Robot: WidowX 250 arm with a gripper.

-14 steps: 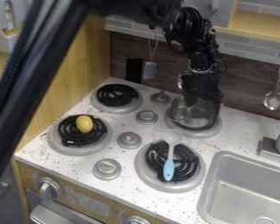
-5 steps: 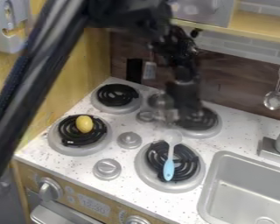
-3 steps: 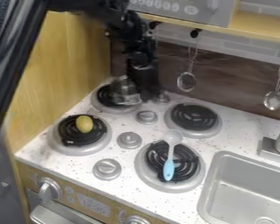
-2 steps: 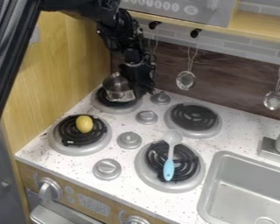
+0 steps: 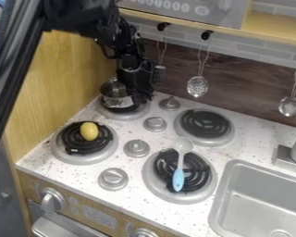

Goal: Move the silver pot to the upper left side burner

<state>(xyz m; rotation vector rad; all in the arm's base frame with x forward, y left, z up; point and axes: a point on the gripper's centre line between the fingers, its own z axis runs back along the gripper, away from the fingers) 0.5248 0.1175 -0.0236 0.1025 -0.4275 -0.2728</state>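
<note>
Toward the front edge of the white speckled stovetop, a pale spoon with a light-blue handle lies across the right-hand black coil burner. Farther left, a yellow oval toy rests on another coil. Near the back left corner, the black two-finger gripper grasps the silver metal pot at its right side, over the rear burner.

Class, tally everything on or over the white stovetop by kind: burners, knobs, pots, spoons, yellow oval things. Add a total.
Burners: 4
Knobs: 4
Pot: 1
Spoon: 1
Yellow oval thing: 1
Total: 11
</note>
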